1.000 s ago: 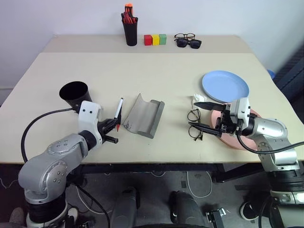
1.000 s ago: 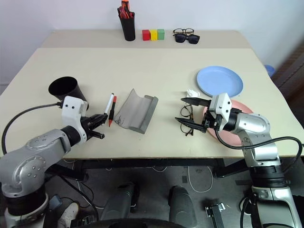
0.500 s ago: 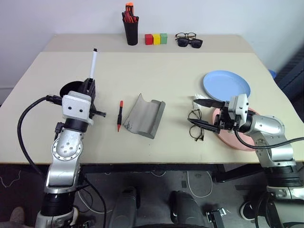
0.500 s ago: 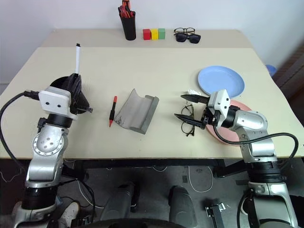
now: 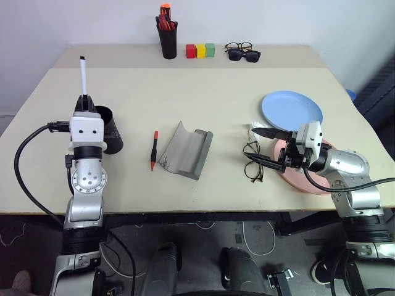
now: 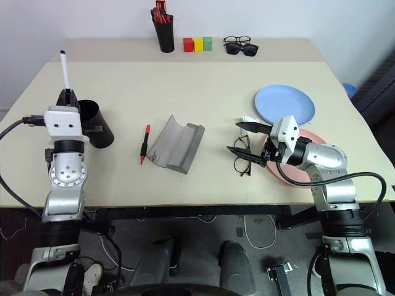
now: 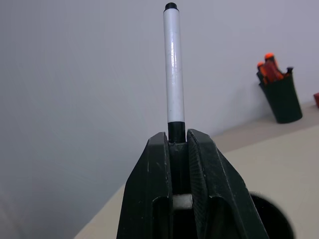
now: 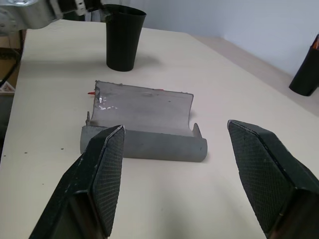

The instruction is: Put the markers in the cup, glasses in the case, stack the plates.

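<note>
My left gripper [image 5: 84, 100] is shut on the white marker [image 5: 83, 74], which points up beside the black cup [image 5: 112, 129]. The wrist view shows the fingers [image 7: 149, 169] clamped on the marker's [image 7: 173, 64] lower end, with the cup's rim [image 7: 273, 215] just beyond. The red-capped marker [image 5: 153, 150] lies on the table left of the open grey case [image 5: 188, 150]. My right gripper [image 5: 251, 145] stands open, level, over the thin black glasses [image 5: 253, 164]. The blue plate [image 5: 292, 111] lies behind that arm and the pink plate [image 5: 295, 177] lies partly under it.
At the table's back stand a narrow pen holder [image 5: 168, 37] with red and orange markers, three coloured blocks [image 5: 201, 50] and two other pairs of glasses [image 5: 242, 52]. A small white scrap [image 5: 256, 127] lies by the glasses.
My left gripper has lifted the white marker off the table, swung it upright and carried it left to the cup. The red-capped marker stays on the table. My right arm has kept still.
</note>
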Controlling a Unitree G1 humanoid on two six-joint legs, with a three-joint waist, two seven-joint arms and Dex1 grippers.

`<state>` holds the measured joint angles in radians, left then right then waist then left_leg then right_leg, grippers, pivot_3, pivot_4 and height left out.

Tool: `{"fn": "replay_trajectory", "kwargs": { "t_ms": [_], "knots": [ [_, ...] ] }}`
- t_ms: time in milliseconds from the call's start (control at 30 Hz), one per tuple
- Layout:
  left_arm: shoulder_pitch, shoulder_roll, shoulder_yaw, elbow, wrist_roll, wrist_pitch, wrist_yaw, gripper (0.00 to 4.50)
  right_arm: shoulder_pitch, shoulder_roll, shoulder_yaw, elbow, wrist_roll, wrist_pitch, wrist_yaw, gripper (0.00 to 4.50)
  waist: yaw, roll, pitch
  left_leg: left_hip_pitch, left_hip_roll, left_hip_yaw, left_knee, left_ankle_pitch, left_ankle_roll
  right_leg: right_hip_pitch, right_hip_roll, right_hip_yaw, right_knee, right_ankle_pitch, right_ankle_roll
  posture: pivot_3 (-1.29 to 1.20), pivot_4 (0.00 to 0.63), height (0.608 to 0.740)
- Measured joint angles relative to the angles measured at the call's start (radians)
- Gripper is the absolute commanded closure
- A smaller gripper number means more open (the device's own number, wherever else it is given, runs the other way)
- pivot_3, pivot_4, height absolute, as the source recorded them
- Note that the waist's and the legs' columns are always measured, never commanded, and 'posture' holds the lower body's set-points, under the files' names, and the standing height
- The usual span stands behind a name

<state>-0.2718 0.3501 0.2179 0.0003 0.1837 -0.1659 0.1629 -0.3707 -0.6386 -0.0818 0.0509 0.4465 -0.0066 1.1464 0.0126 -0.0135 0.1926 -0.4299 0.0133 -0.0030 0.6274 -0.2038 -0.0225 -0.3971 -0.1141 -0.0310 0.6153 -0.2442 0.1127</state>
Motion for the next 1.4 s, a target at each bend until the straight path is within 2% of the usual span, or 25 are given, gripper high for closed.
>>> {"fn": "replay_trajectory", "kwargs": {
  "t_ms": [500, 833, 967, 1133, 1400],
  "knots": [
    [0.025, -0.001, 0.007, -0.016, -0.013, 0.03, -0.007, 4.48, 0.0, 0.044, -0.002, -0.109, 0.126, 0.054, 0.022, 1.14, 0.0, 0.0, 0.0, 0.0, 0.0, 0.0, 0.001, 0.0, 0.0, 0.0, 0.0, 0.0, 0.0, 0.0, -0.001, 0.0, 0.15, 0.74],
    [0.023, -0.004, 0.007, -0.016, -0.012, 0.032, -0.005, 4.48, -0.003, 0.052, -0.001, -0.111, 0.126, 0.052, 0.05, 1.14, 0.0, 0.0, 0.0, 0.0, 0.0, 0.0, 0.001, 0.0, 0.0, 0.0, 0.0, 0.0, 0.0, -0.001, -0.002, 0.0, 0.15, 0.74],
    [0.012, -0.005, 0.006, -0.016, -0.009, 0.032, -0.005, 2.74, -0.014, 0.059, -0.001, -0.107, 0.125, 0.048, 0.05, 1.14, 0.0, 0.0, 0.0, 0.0, 0.0, 0.0, 0.001, 0.0, 0.0, 0.0, 0.0, 0.0, 0.001, 0.0, -0.002, 0.0, 0.15, 0.74],
    [0.009, -0.006, 0.0, -0.017, -0.011, 0.031, -0.013, 0.16, -0.02, 0.067, -0.001, -0.107, 0.118, 0.045, 0.044, 1.14, 0.0, 0.0, 0.0, 0.0, 0.0, 0.0, 0.001, 0.0, 0.0, 0.0, 0.0, 0.0, 0.0, 0.0, -0.001, 0.0, 0.15, 0.74],
    [0.035, -0.021, -0.002, -0.074, -0.057, 0.021, -0.068, 0.16, -0.019, 0.068, -0.002, -0.101, 0.108, 0.036, 0.04, 1.14, 0.001, 0.0, 0.0, 0.0, 0.0, 0.0, 0.001, 0.0, 0.0, 0.0, 0.0, 0.0, 0.0, -0.001, -0.002, 0.0, 0.15, 0.74]
  ]
}}
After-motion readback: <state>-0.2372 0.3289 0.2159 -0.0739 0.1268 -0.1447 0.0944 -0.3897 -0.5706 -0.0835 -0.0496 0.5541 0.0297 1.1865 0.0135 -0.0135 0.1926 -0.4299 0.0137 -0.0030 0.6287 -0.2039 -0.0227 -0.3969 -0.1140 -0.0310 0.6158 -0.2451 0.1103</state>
